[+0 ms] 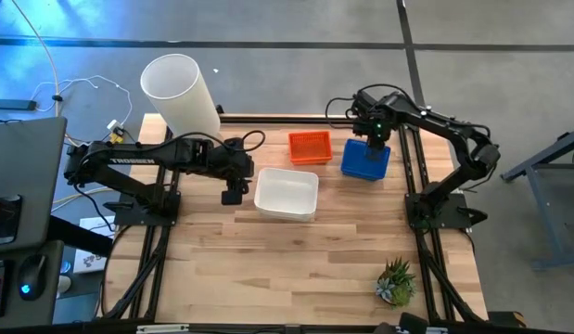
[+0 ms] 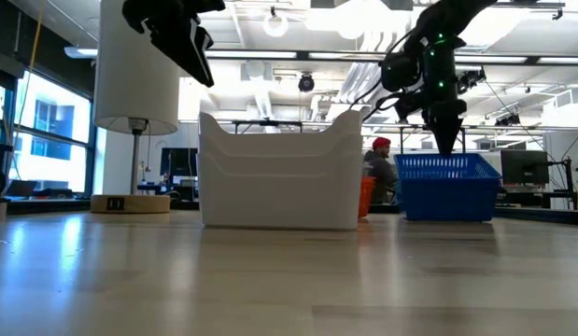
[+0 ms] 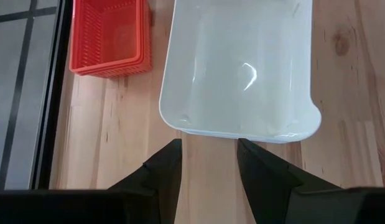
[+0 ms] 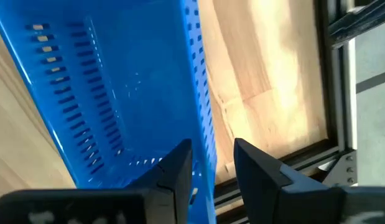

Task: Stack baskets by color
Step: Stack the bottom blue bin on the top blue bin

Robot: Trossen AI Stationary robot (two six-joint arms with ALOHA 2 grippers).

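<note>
The white basket sits on the table's middle, and its nested walls show in the low view. The orange basket stands beyond it, and the blue basket stands flat on the table at the far right. My right gripper points down over the blue basket's far wall, open, with one finger inside and one outside. My left gripper hangs open above the table just left of the white basket, tilted toward it, with nothing between its fingers. My right gripper stands astride the rim of the blue basket's far wall, coming from above, with a gap left between its fingers. Whether either finger touches the wall I cannot tell. The basket rests on the table.
A tall white cylinder stands at the far left corner. A small green plant sits near the front right. A black frame rail runs along the table's far edge just behind the blue basket. Bare wood lies across the near half.
</note>
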